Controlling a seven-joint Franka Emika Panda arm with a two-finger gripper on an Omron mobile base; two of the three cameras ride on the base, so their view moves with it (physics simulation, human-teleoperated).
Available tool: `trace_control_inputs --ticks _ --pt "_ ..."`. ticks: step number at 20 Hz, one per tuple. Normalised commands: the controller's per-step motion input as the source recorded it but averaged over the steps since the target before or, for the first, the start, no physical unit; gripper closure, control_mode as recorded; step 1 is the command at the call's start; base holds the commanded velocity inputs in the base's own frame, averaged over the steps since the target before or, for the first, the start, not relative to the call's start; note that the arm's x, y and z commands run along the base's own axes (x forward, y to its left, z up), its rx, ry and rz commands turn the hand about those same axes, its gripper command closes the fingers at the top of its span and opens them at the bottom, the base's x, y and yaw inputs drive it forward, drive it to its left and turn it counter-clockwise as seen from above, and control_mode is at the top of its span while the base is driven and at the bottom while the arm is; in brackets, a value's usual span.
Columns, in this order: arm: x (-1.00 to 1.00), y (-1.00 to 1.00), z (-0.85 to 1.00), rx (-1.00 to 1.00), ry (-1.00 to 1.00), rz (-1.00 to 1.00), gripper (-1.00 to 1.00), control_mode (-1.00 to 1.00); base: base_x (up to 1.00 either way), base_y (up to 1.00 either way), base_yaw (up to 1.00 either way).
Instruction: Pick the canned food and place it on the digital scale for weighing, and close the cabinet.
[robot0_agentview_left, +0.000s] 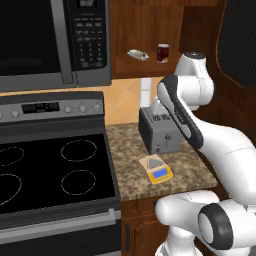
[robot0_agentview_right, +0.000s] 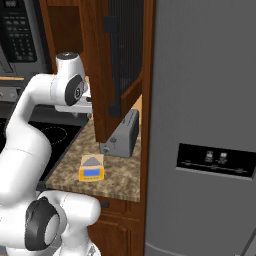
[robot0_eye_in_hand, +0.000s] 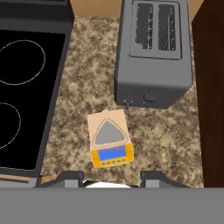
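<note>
The dark red canned food (robot0_agentview_left: 163, 52) stands on the shelf of the open wall cabinet (robot0_agentview_left: 145, 66), next to a pale wrapped item (robot0_agentview_left: 138, 55). The cabinet door (robot0_agentview_right: 117, 65) swings out over the counter. The orange-yellow digital scale (robot0_agentview_left: 157, 169) (robot0_agentview_right: 92, 167) (robot0_eye_in_hand: 109, 139) lies flat on the granite counter in front of the toaster, with nothing on its tan plate. My gripper (robot0_eye_in_hand: 111, 179) hangs above the counter, looking straight down on the scale; it is open, with nothing between its fingertips. The arm's elbow is raised in front of the cabinet, to the right of the can.
A grey toaster (robot0_agentview_left: 159, 131) (robot0_eye_in_hand: 153, 52) stands behind the scale. A black stove (robot0_agentview_left: 50, 170) lies left of the counter with a microwave (robot0_agentview_left: 50, 40) above it. A grey fridge (robot0_agentview_right: 210, 125) closes off the right side.
</note>
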Motion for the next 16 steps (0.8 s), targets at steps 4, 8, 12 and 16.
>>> trace_control_inputs --ticks 4,8,12,16 --pt "-0.77 -0.01 0.0 0.0 -0.16 0.01 -1.0 -1.0 0.0 0.0 0.0" --pt "-0.74 0.02 0.44 0.0 -0.55 -0.01 -1.0 -1.0 0.0 0.0 0.0" --pt "-0.34 -0.01 0.68 0.0 -0.28 -0.09 -1.0 -1.0 0.0 0.0 0.0" --pt "-0.12 -0.11 0.64 0.0 -0.14 -0.02 -1.0 -1.0 0.0 0.0 0.0"
